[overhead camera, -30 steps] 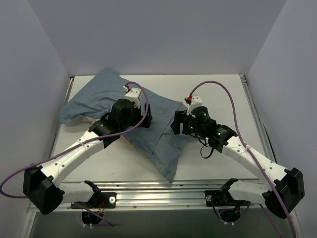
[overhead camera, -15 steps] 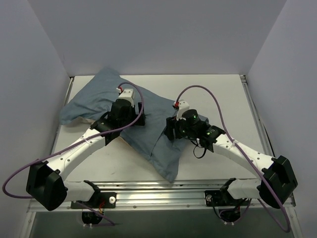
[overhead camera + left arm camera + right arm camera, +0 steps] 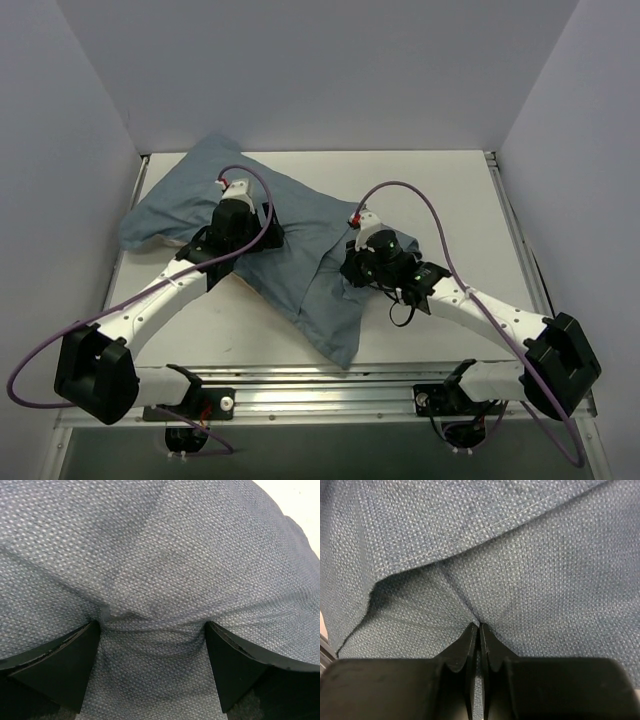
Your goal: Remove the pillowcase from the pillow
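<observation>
The pillowcase (image 3: 300,240), its dull grey-blue side showing, lies spread from the back left toward the table's front centre. Its back-left part (image 3: 185,195) bulges. The pillow is hidden under the cloth. My left gripper (image 3: 240,222) presses down into that bulging part, open, its two fingers (image 3: 65,665) wide apart with the cloth (image 3: 160,580) dimpled between them. At the flat right flap, near a stitched hem (image 3: 470,535), my right gripper (image 3: 350,268) is shut on a pinched fold of the pillowcase (image 3: 479,626).
White walls close in the table on the left, back and right. A metal rail (image 3: 330,385) with the arm bases runs along the near edge. Bare white tabletop (image 3: 450,200) lies to the right of the cloth.
My right gripper slid left onto the flap and shut on a fold of it. The left arm moved down and left over the bulging part, still open.
</observation>
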Motion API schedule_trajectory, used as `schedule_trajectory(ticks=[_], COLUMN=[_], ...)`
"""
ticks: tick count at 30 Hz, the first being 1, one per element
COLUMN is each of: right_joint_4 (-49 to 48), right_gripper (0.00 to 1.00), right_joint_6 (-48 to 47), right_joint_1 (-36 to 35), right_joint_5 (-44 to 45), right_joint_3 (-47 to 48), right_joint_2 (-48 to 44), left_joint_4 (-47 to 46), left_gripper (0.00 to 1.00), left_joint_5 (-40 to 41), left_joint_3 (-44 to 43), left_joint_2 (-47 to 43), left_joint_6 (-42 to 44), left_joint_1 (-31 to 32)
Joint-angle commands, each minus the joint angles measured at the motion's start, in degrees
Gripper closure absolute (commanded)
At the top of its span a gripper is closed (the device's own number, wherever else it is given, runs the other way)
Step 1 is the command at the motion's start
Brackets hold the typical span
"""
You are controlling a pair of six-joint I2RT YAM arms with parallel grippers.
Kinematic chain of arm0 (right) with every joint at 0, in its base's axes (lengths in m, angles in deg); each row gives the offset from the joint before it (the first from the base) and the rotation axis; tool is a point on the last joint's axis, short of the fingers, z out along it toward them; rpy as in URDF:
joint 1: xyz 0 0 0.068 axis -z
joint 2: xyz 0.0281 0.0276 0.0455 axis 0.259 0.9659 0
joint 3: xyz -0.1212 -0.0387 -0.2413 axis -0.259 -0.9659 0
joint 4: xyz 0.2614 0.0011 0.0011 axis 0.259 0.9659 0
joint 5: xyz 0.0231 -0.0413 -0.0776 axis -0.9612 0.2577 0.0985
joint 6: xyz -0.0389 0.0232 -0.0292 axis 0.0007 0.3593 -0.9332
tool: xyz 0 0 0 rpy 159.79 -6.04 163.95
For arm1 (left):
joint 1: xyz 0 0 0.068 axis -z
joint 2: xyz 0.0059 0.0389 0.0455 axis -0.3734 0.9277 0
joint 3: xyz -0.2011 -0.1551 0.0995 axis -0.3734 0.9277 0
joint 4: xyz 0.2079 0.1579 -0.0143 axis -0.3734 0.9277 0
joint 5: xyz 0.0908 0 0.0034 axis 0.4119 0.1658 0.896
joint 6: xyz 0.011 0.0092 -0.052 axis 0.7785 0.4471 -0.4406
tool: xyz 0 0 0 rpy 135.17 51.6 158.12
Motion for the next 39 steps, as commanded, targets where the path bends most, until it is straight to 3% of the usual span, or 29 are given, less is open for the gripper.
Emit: schedule_trajectory(ticks=[1,7,14,18,23,27,28,31,33,39], right_joint_4=[0.2,9.0,29.3,29.1,22.9,21.7,21.3,21.1,21.0,17.4], right_gripper=[1.00,1.00,1.00,1.00,0.99,0.71,0.57,0.38,0.31,0.27], right_joint_6=[1.0,6.6,28.0,35.3,30.6,26.3,25.3,21.6,19.7,17.5], right_joint_1=[0.3,1.7,3.5,3.9,3.5,3.3,3.3,3.5,3.4,6.0], right_joint_5=[3.4,16.5,30.4,26.2,20.5,20.9,21.1,22.4,23.2,27.6], right_joint_3=[-0.8,-1.8,-5.6,-10.5,-9.2,-2.5,0.6,5.3,10.2,18.6], right_joint_2=[-3.3,-10.8,-18.1,-22.3,-20.4,-19.5,-18.8,-13.4,-8.4,4.4], left_joint_4=[-1.1,-0.6,0.9,1.2,1.2,2.7,2.9,3.2,2.4,-2.0], left_gripper=[0.05,0.05,0.05,0.05,0.05,0.05,0.05,0.04,0.04,0.03], left_joint_5=[0.8,1.2,2.6,1.7,-3.3,-2.4,-1.7,0.5,2.1,5.7], left_joint_3=[1.0,1.4,1.7,1.8,-0.2,-5.6,-6.7,-11.5,-14.3,-18.8], left_joint_2=[1.0,1.5,1.3,0.7,-1.6,-4.5,-5.1,-4.4,-2.3,5.5], left_joint_6=[-1.9,-3.8,-5.9,-6.2,-3.0,2.5,5.1,10.1,12.7,18.9], left_joint_1=[-2.4,-4.9,-7.0,-7.4,-5.2,1.5,4.6,8.6,11.7,16.1])
